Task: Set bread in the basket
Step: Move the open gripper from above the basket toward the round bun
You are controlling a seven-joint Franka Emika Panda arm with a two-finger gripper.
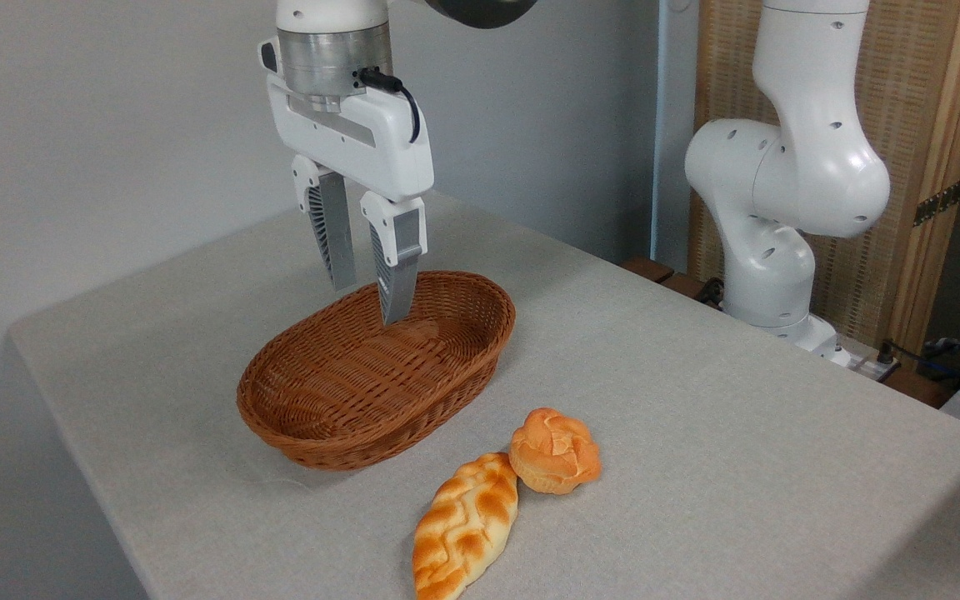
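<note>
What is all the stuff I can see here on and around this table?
basket: one, brown wicker, oval, mid-table, empty.
bun: one, orange-golden, round, on the table right of the basket's near end.
braided loaf: one, golden, long, at the front, its tip touching the bun.
table: one, covered in light grey cloth.
wooden screen: one, tan, back right.
cables: dark, far right beside the arm's base.
arm: one, white, base at the table's right edge.
gripper: one, white with grey fingers, fully open, empty, hanging above the basket's far end.
</note>
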